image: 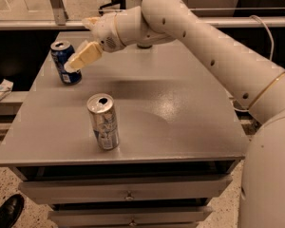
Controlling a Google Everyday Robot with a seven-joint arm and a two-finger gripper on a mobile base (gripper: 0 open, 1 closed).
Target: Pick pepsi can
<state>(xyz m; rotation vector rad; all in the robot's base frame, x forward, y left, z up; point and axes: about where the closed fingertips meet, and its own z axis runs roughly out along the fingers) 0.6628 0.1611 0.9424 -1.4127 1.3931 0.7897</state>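
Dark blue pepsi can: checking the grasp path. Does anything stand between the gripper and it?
Nothing visible does. The gripper hangs beside the dark blue pepsi can with a silver top, at the left of the grey table; the silver and light-blue can stands near the front edge, aside.

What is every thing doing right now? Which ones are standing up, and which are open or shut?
pepsi can: standing upright on the table, far left, not lifted.
silver can: standing upright near the front edge, top opened.
gripper: close against the pepsi can's side; whether it touches, I cannot tell.
drawers: shut.
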